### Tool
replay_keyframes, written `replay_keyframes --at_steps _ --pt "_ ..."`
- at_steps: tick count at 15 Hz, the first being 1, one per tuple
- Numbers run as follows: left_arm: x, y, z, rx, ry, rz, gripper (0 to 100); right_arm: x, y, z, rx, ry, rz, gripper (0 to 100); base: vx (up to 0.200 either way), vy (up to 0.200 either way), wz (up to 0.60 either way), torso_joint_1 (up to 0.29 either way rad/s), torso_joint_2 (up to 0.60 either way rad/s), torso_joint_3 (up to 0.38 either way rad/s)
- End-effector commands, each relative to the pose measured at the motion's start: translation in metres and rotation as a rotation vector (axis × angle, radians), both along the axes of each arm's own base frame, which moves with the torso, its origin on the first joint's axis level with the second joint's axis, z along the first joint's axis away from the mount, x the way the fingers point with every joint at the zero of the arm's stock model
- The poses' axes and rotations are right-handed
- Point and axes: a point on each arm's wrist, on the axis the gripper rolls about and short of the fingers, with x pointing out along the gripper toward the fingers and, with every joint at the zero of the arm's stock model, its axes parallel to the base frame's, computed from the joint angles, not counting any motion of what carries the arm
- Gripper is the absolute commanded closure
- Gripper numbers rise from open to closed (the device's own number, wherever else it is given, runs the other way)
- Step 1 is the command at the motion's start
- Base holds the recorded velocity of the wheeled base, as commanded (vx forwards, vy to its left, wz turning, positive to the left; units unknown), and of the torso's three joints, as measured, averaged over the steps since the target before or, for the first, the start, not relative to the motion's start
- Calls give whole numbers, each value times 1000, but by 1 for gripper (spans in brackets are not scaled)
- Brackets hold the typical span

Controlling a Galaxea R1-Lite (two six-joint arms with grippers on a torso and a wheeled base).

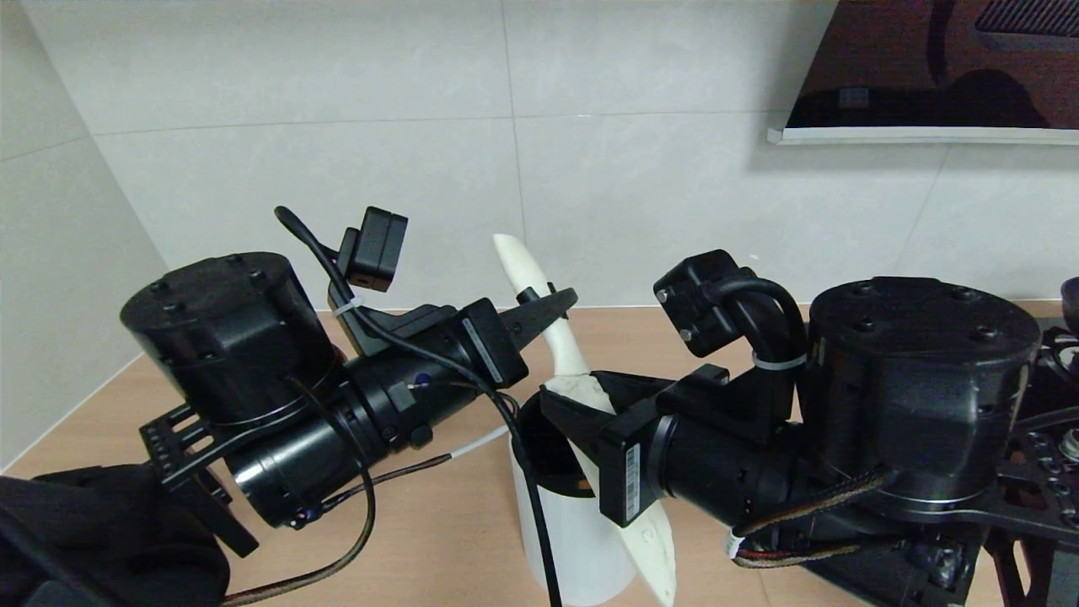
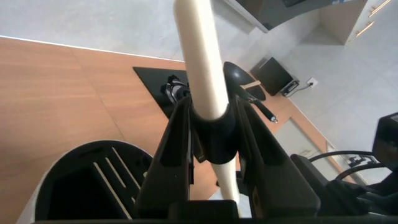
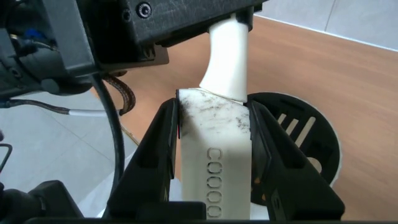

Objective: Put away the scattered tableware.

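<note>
A long white knife (image 1: 563, 341) stands tilted above a white utensil holder (image 1: 573, 548) on the wooden counter. My left gripper (image 1: 552, 308) is shut on its slim handle (image 2: 202, 56). My right gripper (image 1: 582, 389) is shut on the wider, speckled part (image 3: 217, 143) just below. The broad blade (image 1: 656, 548) hangs down past the holder's front, outside its mouth. In the left wrist view, the fingers (image 2: 177, 134) clamp the handle to the right of the holder's dark opening (image 2: 81, 180). Slots show inside the holder.
The wooden counter (image 1: 438, 523) runs back to a tiled wall. A black cooktop (image 2: 155, 84) with dark utensils lies further along the counter. A dark range hood (image 1: 927, 84) hangs at the upper right. Loose cables trail under my left arm near the holder.
</note>
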Motion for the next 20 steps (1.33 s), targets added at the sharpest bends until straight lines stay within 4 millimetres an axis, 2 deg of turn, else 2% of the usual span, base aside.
replay_keyframes --at_steps 1,11,12,18,20 --pt "0 0 1 -1 -1 -1 100 -1 0 0 2 -1 1 100 0 0 0 0 0 0" --pt "-4 -2 2 -5 -5 -12 100 1 1 -1 -1 0 -8 100 0 0 0 0 0 0" --pt "-4 -2 2 -5 -5 -10 100 1 1 -1 -1 0 -5 0 0 0 0 0 0 0" --pt "-6 -2 5 -11 -12 -15 100 0 -2 3 10 -7 -9 0 0 0 0 0 0 0" --pt "-7 -1 9 -22 -23 -14 100 1 -8 10 30 -19 -23 0 0 0 0 0 0 0"
